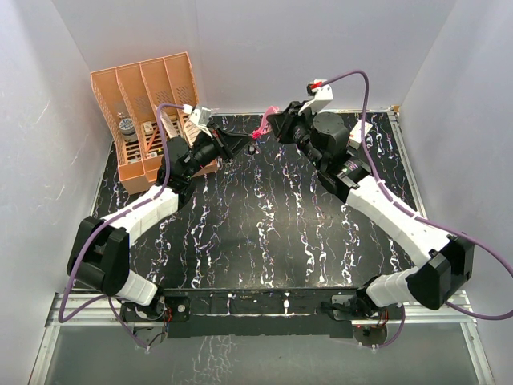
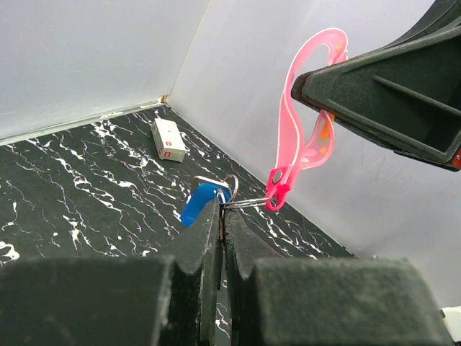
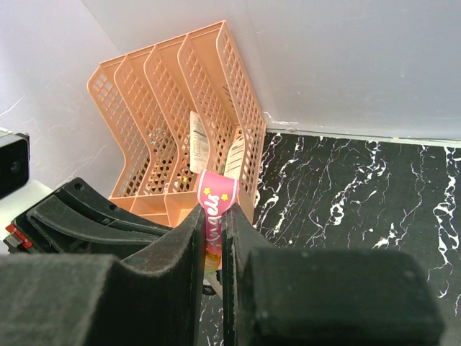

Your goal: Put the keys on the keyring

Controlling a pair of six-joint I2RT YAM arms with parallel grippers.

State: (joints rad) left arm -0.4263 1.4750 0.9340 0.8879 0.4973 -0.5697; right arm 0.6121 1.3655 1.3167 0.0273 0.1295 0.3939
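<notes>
1. Two hands meet in the air over the far part of the black, white-veined bench (image 1: pixel 264 233), their tips near each other and well above its surface.
2. The left hand (image 2: pixel 222 210) is clenched, its fingers pressed together with almost no gap, grasping a thin wire ring with the blue key (image 2: pixel 198 204) hanging from it. The key's bright head shows just behind the fingertips, and the rest of it is hidden by them.
3. The thin wire ring (image 2: pixel 248 204) runs from the left hand's tips to the small pink clasp (image 2: pixel 276 189) at the bottom of the keyring (image 2: pixel 288 137). A second loop of silver wire shows over the key's head.
4. The keyring is a translucent pink strap that hangs as a loop. Its upper end is pinched by the right hand (image 3: pixel 214 210), which is clenched on it. From the right wrist, the strap shows yellow stars and white lettering between the fingers.
5. An orange mesh file organiser (image 1: pixel 148 104) stands at the far left corner of the bench, behind the left arm, with white paper tags in its slots.
6. A small white box (image 2: pixel 168 139) lies flat on the bench near the far wall, well apart from both hands.
</notes>
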